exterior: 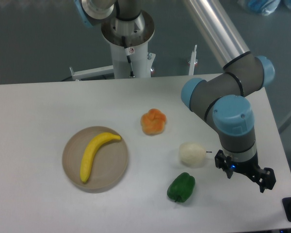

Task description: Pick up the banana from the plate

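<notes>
No text, brand or number can be read anywhere in the view. A small red-and-white sticker (131, 50) sits on the white pedestal (130, 60), but its marking is too small to read.

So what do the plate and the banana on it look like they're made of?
The plate looks like matte ceramic or plastic: an even beige-tan surface with no glare; which one is unclear. The banana has smooth, uniformly bright yellow skin without spots, so it may be a plastic replica, though real fruit can't be ruled out.
</notes>
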Motion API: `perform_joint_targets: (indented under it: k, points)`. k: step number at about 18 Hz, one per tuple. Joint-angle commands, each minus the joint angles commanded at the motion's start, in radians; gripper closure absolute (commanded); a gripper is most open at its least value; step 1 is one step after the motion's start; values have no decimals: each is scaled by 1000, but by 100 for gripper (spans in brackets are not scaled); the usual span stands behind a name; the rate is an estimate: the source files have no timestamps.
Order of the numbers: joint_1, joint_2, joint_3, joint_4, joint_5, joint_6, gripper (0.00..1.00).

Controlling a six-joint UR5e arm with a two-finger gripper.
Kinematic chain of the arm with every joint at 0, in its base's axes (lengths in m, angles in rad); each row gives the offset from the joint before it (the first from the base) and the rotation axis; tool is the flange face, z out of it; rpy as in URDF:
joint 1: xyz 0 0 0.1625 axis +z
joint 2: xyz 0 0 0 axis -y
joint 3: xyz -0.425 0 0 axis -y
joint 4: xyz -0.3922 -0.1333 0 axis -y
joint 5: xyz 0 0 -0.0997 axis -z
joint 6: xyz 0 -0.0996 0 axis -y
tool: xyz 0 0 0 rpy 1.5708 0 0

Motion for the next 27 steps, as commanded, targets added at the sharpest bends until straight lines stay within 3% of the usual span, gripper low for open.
perform_joint_targets:
  k: [10, 13, 16, 19, 23, 25, 27]
  points:
    - [-3, 31, -26, -2, -11, -20, 0]
    - [-34, 35, -26, -3, -12, -78, 0]
    - [-46, 69, -66, -14, -6, -124, 0]
    - [-52, 130, -144, -26, -5, -152, 0]
    - [-74, 218, -215, -106, -17, -224, 0]
    - [-98, 259, -227, -216, -75, -320, 0]
    - [-109, 276, -233, -284, -126, -400, 0]
